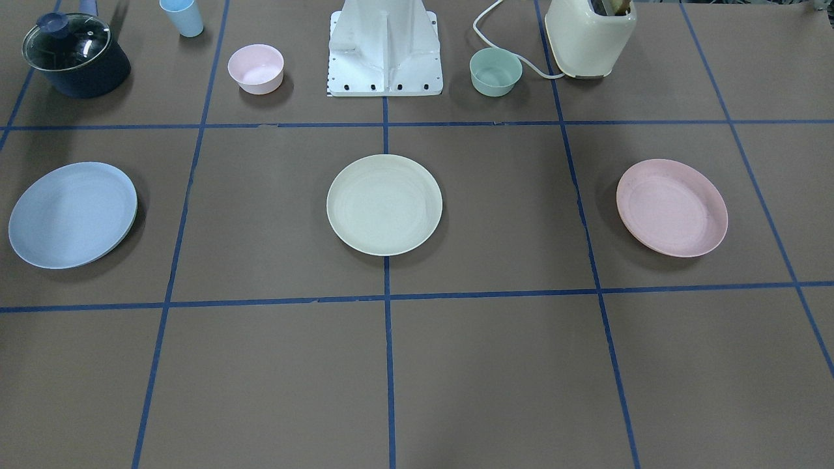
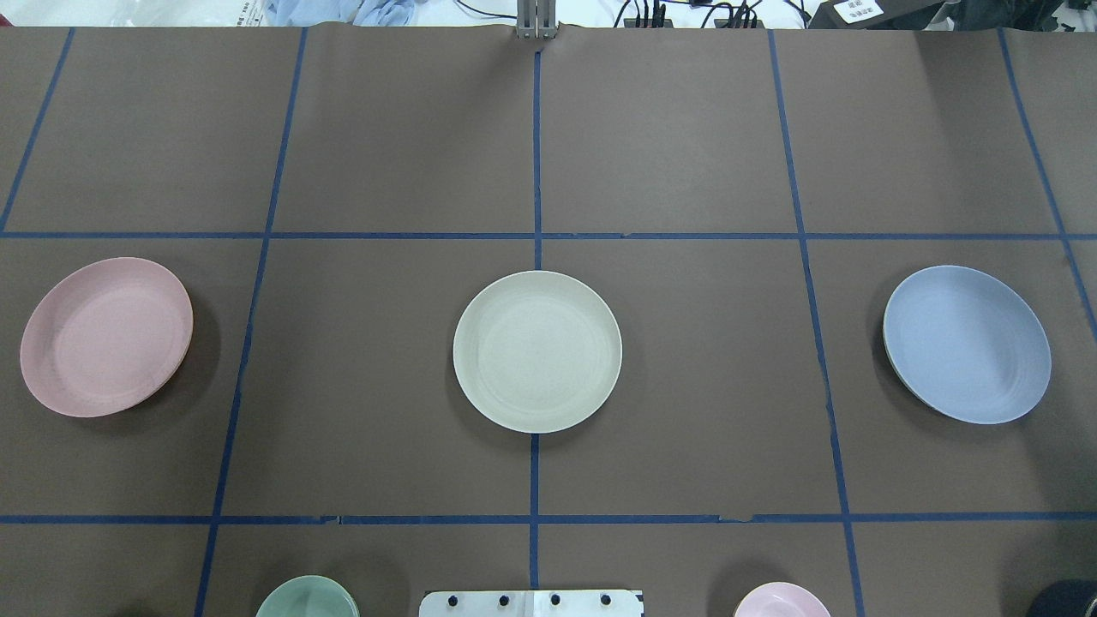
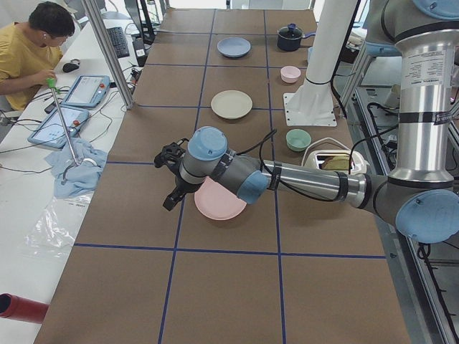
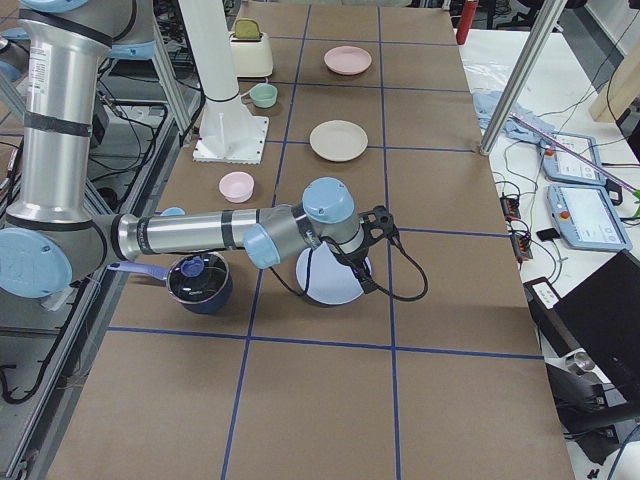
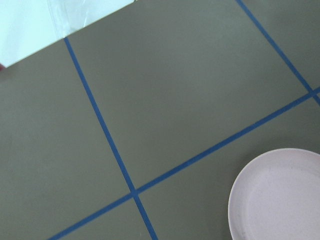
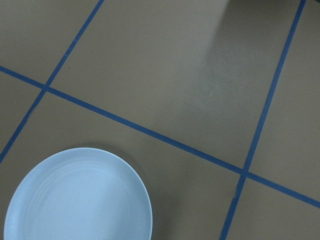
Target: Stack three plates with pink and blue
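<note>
Cream plate (image 2: pixel 537 351): lay flat at centre of table (image 2: pixel 686 128), over a tape line (image 2: pixel 536 171).
Pink plate (image 2: pixel 106 337): lay alone on left-arm side, well apart.
Blue plate (image 2: pixel 967 344): lay alone on right-arm side, well apart.
Left gripper (image 3: pixel 169 178): hovered over pink plate's edge; fingers open.
Right gripper (image 4: pixel 379 250): hovered over blue plate; fingers likewise open.

- Table (image 1: pixel 508 365): covered in brown paper, marked into squares by blue tape lines (image 1: pixel 389 365);
- Cream plate (image 1: pixel 384 204): flat at the centre, over a tape line;
- Pink plate (image 1: pixel 672 208): well apart, on the robot's left; blue plate (image 1: pixel 72 215): well apart, on its right;
- Along the robot's edge: white arm base (image 1: pixel 386 52), pink bowl (image 1: pixel 255 68), green bowl (image 1: pixel 496 71), blue cup (image 1: pixel 182 17), lidded dark pot (image 1: pixel 76 55), cream toaster (image 1: pixel 589 38)
</note>
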